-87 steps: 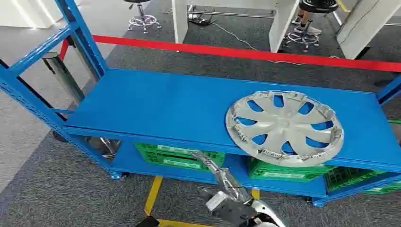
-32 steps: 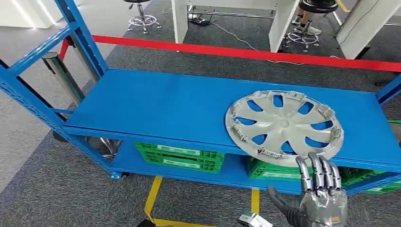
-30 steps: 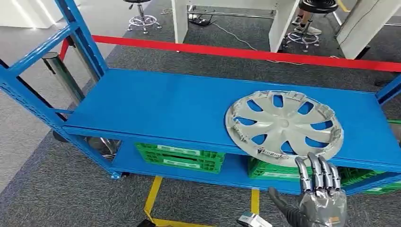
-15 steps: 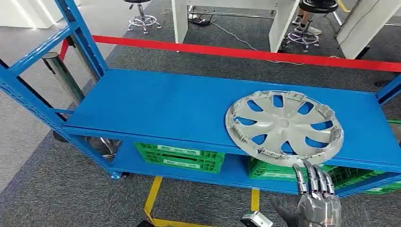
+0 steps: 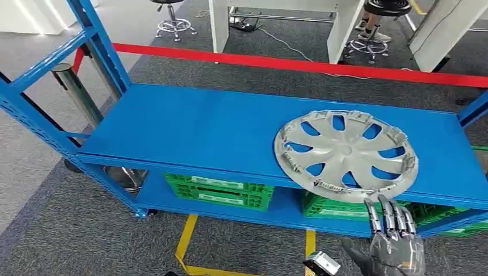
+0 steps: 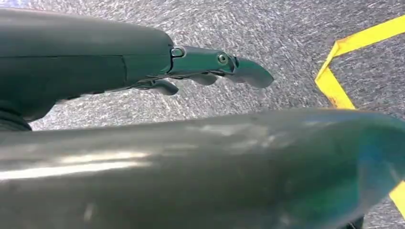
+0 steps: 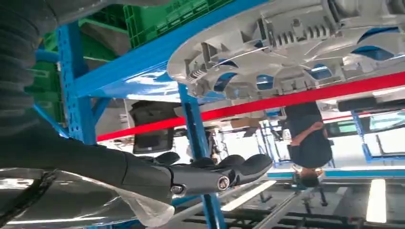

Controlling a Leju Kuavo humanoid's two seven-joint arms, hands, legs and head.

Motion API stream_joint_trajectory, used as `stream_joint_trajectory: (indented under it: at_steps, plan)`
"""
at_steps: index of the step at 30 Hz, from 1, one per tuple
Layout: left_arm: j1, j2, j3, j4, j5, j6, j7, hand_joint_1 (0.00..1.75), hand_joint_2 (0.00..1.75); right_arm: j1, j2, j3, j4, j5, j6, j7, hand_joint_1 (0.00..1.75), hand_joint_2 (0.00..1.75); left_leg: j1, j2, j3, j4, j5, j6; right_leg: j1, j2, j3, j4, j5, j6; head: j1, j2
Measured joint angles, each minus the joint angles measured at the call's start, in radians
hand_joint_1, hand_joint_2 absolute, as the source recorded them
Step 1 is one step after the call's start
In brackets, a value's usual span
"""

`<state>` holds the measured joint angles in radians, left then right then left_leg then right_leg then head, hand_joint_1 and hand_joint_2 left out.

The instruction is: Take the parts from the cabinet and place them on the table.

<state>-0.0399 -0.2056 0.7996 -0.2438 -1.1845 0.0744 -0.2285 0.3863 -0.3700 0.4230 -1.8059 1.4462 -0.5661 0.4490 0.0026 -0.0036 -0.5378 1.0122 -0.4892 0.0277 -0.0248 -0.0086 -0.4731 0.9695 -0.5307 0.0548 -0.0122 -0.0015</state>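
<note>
Reaching up with spread, empty fingers, the right robot hand (image 5: pixel 394 244) hovers just below the round silver plastic hubcap (image 5: pixel 346 154) lying ungrasped on the blue metal shelf (image 5: pixel 190 129), so all work remains.

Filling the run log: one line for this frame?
phase: reach | right hand: open, below shelf edge | round silver plastic hubcap: on blue metal shelf, untouched | left hand: idle

No text, brand, number or sign can be read anywhere. The green plastic crates (image 5: pixel 218 191) under the blue metal shelf, in the lower middle of the head view, carry pale strips along their front rims that may be labels, but these are too small and blurred to make out any characters.
</note>
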Motion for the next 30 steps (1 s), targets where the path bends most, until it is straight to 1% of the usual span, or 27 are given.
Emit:
stream_joint_trajectory:
  at_steps: [8, 16, 21, 26, 30]
  plan:
    - [0.002, 0.001, 0.000, 0.002, 0.006, -0.001, 0.000, 0.00, 0.00, -0.004, 0.008, -0.037, 0.032, -0.007, 0.022, -0.038, 0.00, 1.75, 0.000, 0.000, 0.000, 0.000, 0.000, 0.000, 0.000, 0.000, 0.000, 0.000, 0.000, 0.000, 0.000, 0.000]
    - [0.006, 0.005, 0.000, 0.002, 0.010, -0.001, -0.005, 0.00, 0.00, -0.047, 0.031, -0.075, 0.104, -0.036, 0.045, -0.085, 0.00, 1.75, 0.000, 0.000, 0.000, 0.000, 0.000, 0.000, 0.000, 0.000, 0.001, 0.000, 0.000, 0.000, 0.000, 0.000]
    - [0.008, 0.012, 0.000, 0.002, 0.010, -0.001, -0.007, 0.00, 0.00, -0.082, 0.048, -0.087, 0.148, -0.032, 0.056, -0.110, 0.00, 1.75, 0.000, 0.000, 0.000, 0.000, 0.000, 0.000, 0.000, 0.000, 0.001, 0.000, 0.000, 0.000, 0.000, 0.000]
    - [0.011, 0.017, 0.000, 0.002, 0.012, -0.001, -0.007, 0.00, 0.00, -0.097, 0.064, -0.100, 0.177, -0.025, 0.065, -0.138, 0.00, 1.75, 0.000, 0.000, 0.000, 0.000, 0.000, 0.000, 0.000, 0.000, 0.001, 0.000, 0.000, 0.000, 0.000, 0.000]
    - [0.012, 0.019, 0.001, 0.002, 0.012, -0.001, -0.007, 0.00, 0.00, -0.106, 0.072, -0.102, 0.193, -0.021, 0.070, -0.149, 0.00, 1.75, 0.000, 0.000, 0.000, 0.000, 0.000, 0.000, 0.000, 0.000, 0.001, 0.000, 0.000, 0.000, 0.000, 0.000]
